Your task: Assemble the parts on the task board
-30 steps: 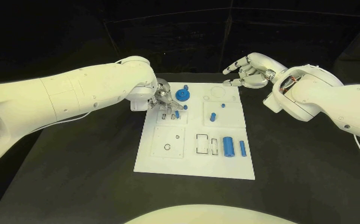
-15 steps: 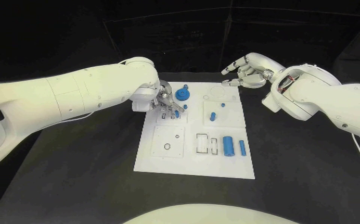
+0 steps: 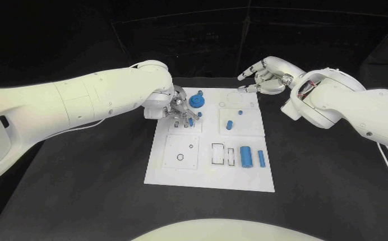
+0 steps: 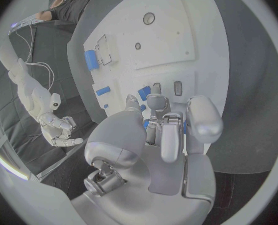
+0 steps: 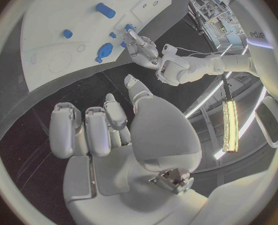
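Board: white, mid-table. Left hand: over board's far-left corner, fingers part open near small blue part; barely shifted vs 1 s ago, so positioning likely ongoing. Right hand: beyond far edge, fingers apart, holding nothing, unmoved. Two blue cylinders near-right, unplaced.

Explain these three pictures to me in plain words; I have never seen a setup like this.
This is a robot with two white arms, each ending in a silver hand. One picture looks down from its head at a black table; the two round pictures come from cameras at its wrists, behind each hand. On the table lies a white task board carrying small blue parts, such as a round gear-like piece and a thick blue cylinder. The left hand is down at the board with its fingers part open near small blue pieces; whether it grips one, I cannot tell. The right hand hovers beyond the board's far edge, fingers apart, holding nothing.
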Tool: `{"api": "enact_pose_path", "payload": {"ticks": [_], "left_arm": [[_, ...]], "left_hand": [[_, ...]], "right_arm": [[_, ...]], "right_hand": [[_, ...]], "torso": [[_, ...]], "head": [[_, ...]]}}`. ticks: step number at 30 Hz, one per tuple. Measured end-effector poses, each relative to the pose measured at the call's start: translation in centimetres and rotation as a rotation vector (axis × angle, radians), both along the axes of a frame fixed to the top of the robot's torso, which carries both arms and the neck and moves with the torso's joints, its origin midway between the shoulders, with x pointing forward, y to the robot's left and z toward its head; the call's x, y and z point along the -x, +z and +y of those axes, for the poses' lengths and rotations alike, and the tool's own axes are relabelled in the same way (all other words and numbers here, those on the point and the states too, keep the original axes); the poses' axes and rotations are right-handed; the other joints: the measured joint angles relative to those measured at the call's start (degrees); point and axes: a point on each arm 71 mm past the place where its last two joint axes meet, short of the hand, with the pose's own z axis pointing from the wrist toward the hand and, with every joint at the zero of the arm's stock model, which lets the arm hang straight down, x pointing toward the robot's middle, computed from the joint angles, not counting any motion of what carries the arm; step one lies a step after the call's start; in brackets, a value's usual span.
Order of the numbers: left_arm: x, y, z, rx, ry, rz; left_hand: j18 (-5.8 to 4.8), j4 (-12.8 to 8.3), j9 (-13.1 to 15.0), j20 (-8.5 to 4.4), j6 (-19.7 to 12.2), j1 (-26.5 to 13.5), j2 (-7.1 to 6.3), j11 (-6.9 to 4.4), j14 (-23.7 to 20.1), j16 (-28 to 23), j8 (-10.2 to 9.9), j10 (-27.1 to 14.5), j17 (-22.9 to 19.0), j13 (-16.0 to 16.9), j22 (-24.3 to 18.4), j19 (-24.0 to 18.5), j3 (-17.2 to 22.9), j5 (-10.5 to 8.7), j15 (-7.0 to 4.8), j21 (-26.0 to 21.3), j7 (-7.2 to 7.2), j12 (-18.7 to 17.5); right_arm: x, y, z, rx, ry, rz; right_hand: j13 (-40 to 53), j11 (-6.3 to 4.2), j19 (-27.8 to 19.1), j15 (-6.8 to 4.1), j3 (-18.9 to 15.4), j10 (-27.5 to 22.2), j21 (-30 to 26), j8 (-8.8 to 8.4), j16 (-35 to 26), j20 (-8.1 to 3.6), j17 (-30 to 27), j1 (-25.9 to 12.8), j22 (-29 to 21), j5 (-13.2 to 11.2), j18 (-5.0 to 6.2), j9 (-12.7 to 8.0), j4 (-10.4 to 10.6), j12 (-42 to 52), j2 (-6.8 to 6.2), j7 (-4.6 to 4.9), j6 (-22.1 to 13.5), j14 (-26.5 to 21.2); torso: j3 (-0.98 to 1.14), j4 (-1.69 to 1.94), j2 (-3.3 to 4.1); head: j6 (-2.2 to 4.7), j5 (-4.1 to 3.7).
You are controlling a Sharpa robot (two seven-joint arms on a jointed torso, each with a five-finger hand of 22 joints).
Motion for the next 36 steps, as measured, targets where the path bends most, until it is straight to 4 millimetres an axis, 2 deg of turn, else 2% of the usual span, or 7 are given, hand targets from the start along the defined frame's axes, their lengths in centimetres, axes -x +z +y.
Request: {"api": "enact_pose_path", "payload": {"ticks": [17,18,19,23,36], "left_arm": [[-0.2,-0.02,-0.67,-0.001,-0.004,-0.003],[-0.21,-0.02,-0.73,-0.001,-0.005,-0.003],[-0.22,-0.03,-0.78,-0.001,-0.005,-0.003],[-0.25,-0.05,-0.89,-0.001,-0.006,-0.003],[-0.29,-0.08,-0.98,-0.002,-0.007,-0.002]], "left_hand": [[0.0,0.0,0.6,0.0,-0.6,1.3,0.21,-0.2,0.0,0.0,0.8,-0.2,0.0,0.1,0.3,0.0,0.0,0.0,0.0,0.2,-0.22,0.4],[-0.03,0.0,0.6,0.0,-0.6,1.3,0.21,-0.2,0.0,0.0,0.8,-0.2,0.0,0.1,0.3,0.0,0.0,0.0,0.0,0.2,-0.22,0.4],[-0.6,0.0,0.6,0.0,-0.6,1.3,0.21,-0.2,0.0,0.0,0.8,-0.2,0.0,0.1,0.4,0.0,0.0,0.0,0.0,0.2,-0.22,0.4],[-0.58,0.0,0.8,0.0,-0.6,1.9,0.1,-0.2,0.0,0.0,1.1,-0.2,0.0,0.1,0.6,0.0,0.0,0.0,0.0,0.2,-0.22,0.4],[-0.57,-1.4,1.6,0.0,-1.4,4.2,0.74,-0.2,0.0,0.0,2.2,-0.2,0.0,0.1,0.9,0.0,1.4,0.0,0.0,0.5,-0.22,0.6]], "right_arm": [[-0.22,-0.12,0.29,0.016,0.0,0.002],[-0.23,-0.13,0.29,0.017,0.0,0.002],[-0.23,-0.14,0.3,0.017,0.0,0.002],[-0.26,-0.16,0.3,0.02,-0.001,0.003],[-0.32,-0.23,0.47,0.031,0.001,0.006]], "right_hand": [[-0.1,0.0,0.0,0.0,0.0,0.0,0.0,0.0,-0.2,0.0,-0.1,0.2,-0.1,0.3,0.0,0.0,0.0,0.0,0.23,0.0,0.0,0.0],[0.0,0.0,0.0,0.0,0.0,0.0,0.0,0.0,-0.2,0.0,-0.1,0.2,0.0,0.3,-0.01,0.0,0.0,0.0,0.23,0.0,0.0,0.0],[0.1,0.0,0.0,0.0,0.0,0.0,0.0,0.0,-0.2,0.0,0.0,0.2,0.0,0.3,0.0,0.0,0.0,0.0,0.23,0.0,0.0,0.0],[0.3,0.0,0.0,0.0,0.0,0.0,0.0,0.0,-0.2,0.0,0.1,0.2,0.1,0.3,0.0,0.0,0.0,0.0,0.23,0.0,0.0,0.0],[0.4,0.0,0.0,0.0,-0.1,0.0,0.0,0.21,-0.2,0.0,0.3,0.5,0.2,0.3,0.0,0.0,0.2,0.2,0.52,0.0,0.0,0.0]], "torso": [[-0.04,0.07,0.03],[-0.04,0.06,0.03],[-0.04,0.06,0.03],[-0.04,0.06,0.03],[-0.04,0.06,0.03]], "head": [[-0.18,-0.18],[-0.19,-0.18],[-0.2,-0.18],[-0.27,-0.18],[-0.38,-0.3]]}}
